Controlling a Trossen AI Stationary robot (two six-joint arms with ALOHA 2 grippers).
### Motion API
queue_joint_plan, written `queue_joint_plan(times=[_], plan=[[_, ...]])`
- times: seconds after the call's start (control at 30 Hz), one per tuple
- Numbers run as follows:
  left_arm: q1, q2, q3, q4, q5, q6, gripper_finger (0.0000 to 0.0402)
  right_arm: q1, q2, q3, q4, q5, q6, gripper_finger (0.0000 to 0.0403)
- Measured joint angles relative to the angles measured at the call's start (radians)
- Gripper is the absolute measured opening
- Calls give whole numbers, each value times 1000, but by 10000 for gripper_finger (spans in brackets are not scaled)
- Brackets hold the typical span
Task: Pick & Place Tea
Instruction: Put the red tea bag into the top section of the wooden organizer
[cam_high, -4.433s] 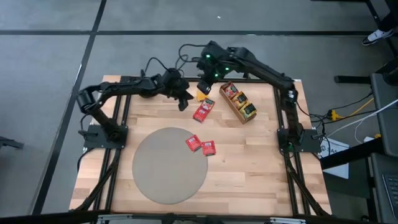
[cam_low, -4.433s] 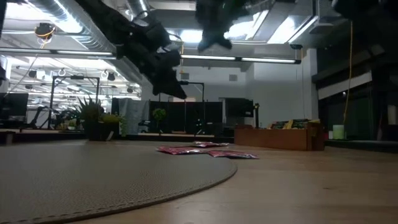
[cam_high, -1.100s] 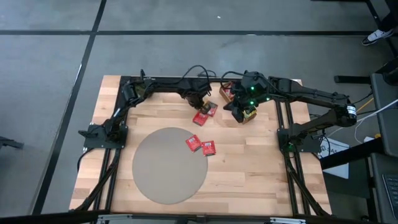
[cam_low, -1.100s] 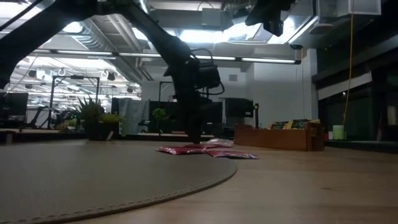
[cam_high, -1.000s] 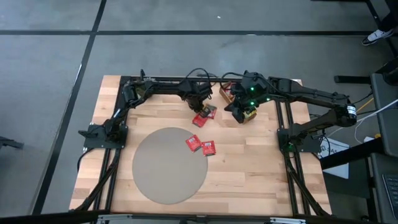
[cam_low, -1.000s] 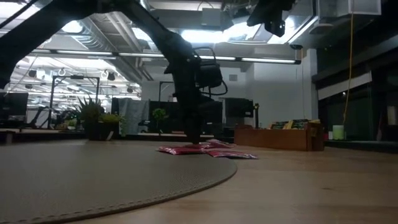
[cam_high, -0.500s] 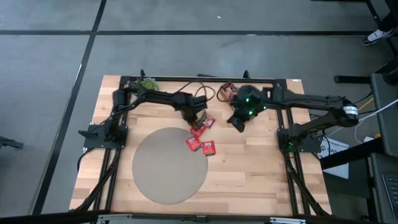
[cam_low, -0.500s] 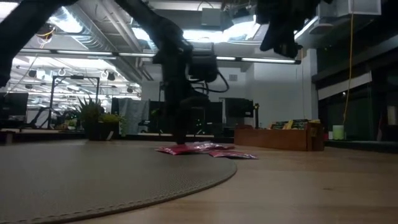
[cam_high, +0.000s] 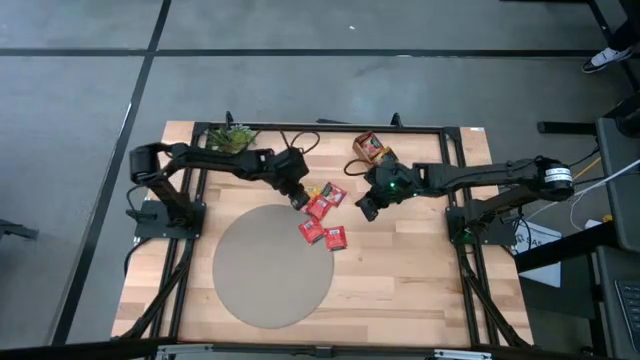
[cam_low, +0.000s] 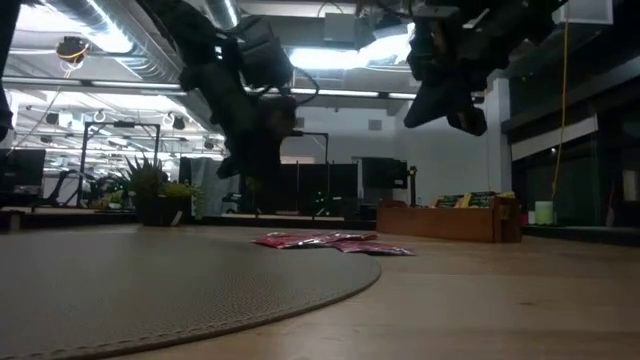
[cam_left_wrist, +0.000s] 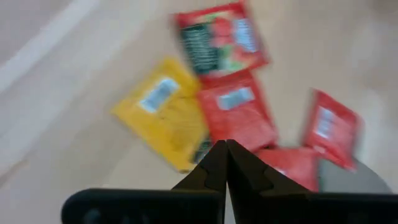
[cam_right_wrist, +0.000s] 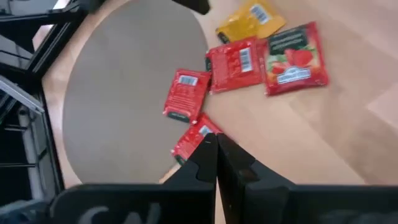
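Several tea sachets lie flat on the table. A yellow one (cam_high: 313, 190) and two red ones (cam_high: 333, 195) (cam_high: 318, 207) lie beside the mat's far edge. Two more red ones (cam_high: 311, 231) (cam_high: 335, 237) lie on the round grey mat (cam_high: 270, 270). In the left wrist view the yellow one (cam_left_wrist: 165, 112) lies under the red ones (cam_left_wrist: 239, 112). My left gripper (cam_high: 297, 198) is shut and empty, above the table just left of this cluster. My right gripper (cam_high: 365, 210) is shut and empty, hanging above the table just right of it (cam_right_wrist: 216, 138).
A brown wooden divided tray (cam_high: 370, 148) with more sachets stands at the far right, partly under my right arm. A small green plant (cam_high: 232, 137) stands at the far left. The near half of the table holds only the mat.
My left gripper has gone from the sachets by the tray toward the table's near left, then lifted off the table. The two red sachets have slid toward the mat, and a yellow one now shows beside them. My right gripper has gone from the tray toward the sachets and come lower.
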Motion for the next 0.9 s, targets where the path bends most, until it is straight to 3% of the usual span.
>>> queue_joint_plan(times=[0.23,0.3,0.4,0.6,0.7,0.9], plan=[[2,-29,-4,2,286,154,3,71,118,-1,149,-17,178,5],[-12,-25,-4,5,323,182,3,95,149,-1,226,-16,229,5],[-45,-22,-4,0,316,199,3,130,193,-1,312,9,314,5],[-123,-22,-4,-20,201,255,3,204,275,-1,400,99,465,5],[-153,-22,-4,-35,137,279,3,231,306,-1,429,126,512,5],[-177,-22,-4,-82,113,239,4,260,336,-1,465,133,535,5]])
